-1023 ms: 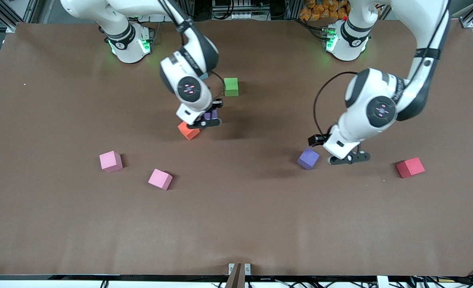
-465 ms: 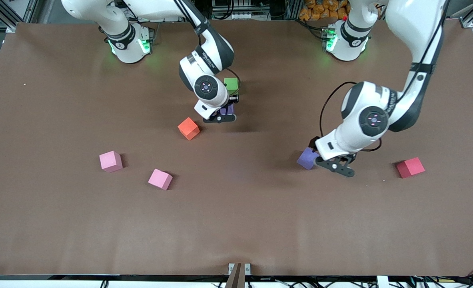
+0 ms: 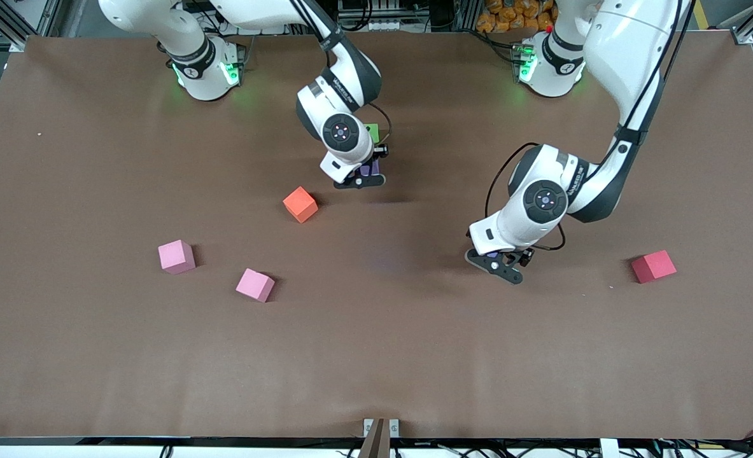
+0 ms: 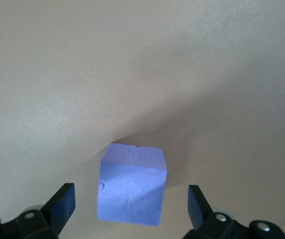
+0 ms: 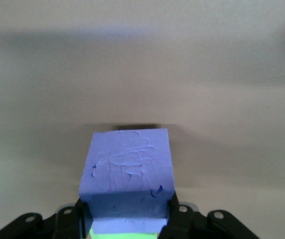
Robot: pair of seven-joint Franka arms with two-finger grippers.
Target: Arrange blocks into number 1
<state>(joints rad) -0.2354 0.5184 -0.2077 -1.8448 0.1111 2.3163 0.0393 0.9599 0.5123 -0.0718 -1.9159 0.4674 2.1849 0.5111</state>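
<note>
My right gripper (image 3: 360, 177) is shut on a purple block (image 3: 370, 168), low over the table right beside the green block (image 3: 372, 130), on the side nearer the camera. In the right wrist view the purple block (image 5: 130, 172) is clamped between the fingers, with a strip of the green block (image 5: 125, 235) showing past it. My left gripper (image 3: 498, 262) hangs open over the second purple block (image 4: 132, 186), whose sides are apart from both fingers (image 4: 62, 206). The orange block (image 3: 300, 203), two pink blocks (image 3: 176, 256) (image 3: 255, 284) and the red block (image 3: 654, 266) lie loose. The light blue block is out of view.
The brown table (image 3: 376, 356) has bare room along the camera's edge. The red block lies toward the left arm's end, the pink blocks toward the right arm's end. Both arm bases (image 3: 207, 63) (image 3: 551, 60) stand at the table's top edge.
The right gripper carried its purple block from beside the orange block up to the green block. The left gripper swung from beside the second purple block to directly over it.
</note>
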